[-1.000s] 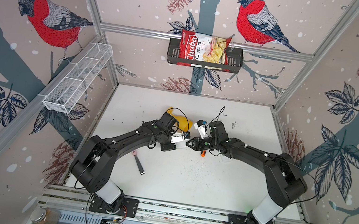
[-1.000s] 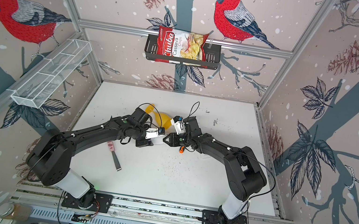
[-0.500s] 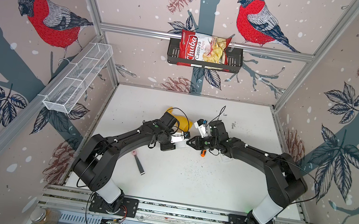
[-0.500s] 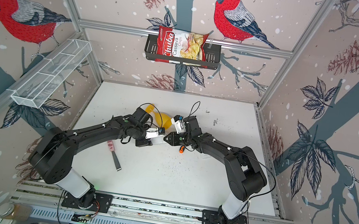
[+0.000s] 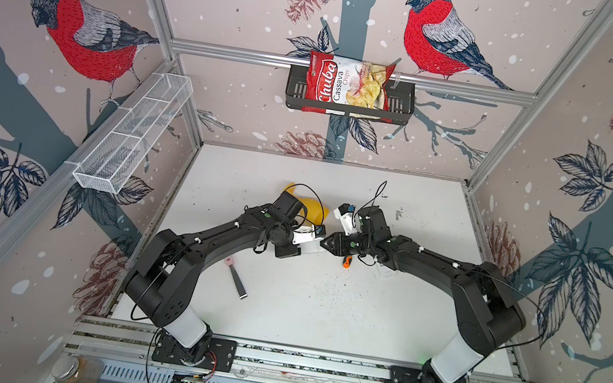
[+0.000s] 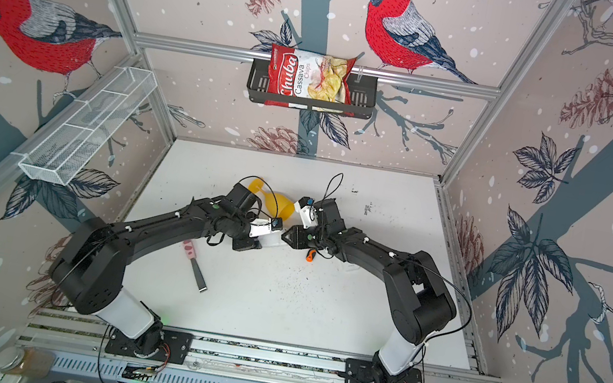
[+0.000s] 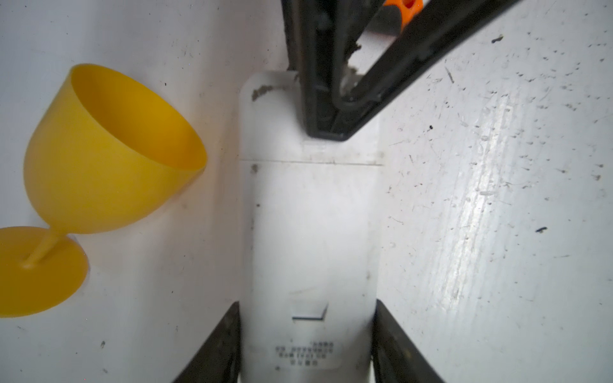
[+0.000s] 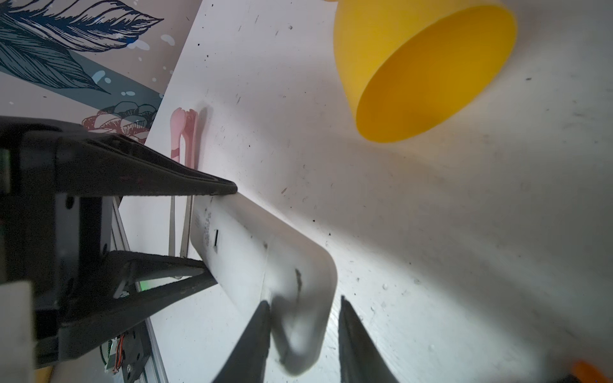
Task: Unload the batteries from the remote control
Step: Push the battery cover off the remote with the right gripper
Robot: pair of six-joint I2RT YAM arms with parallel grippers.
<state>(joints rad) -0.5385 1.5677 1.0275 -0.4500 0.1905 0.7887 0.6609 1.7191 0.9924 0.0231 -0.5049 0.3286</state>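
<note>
Above mid-table, we hold the remote control back-up with its back not yet opened. No batteries show anywhere, so we judge them all inside and the unloading barely begun. Our left gripper clamps the remote's long sides. Our right gripper stands at the opposite end, jaws a little apart; whether it grips, we cannot tell. A yellow goblet lies tipped just beside the remote, crowding that side. An orange-handled screwdriver sits near the right gripper, and a pink-tipped tool lies well apart.
</note>
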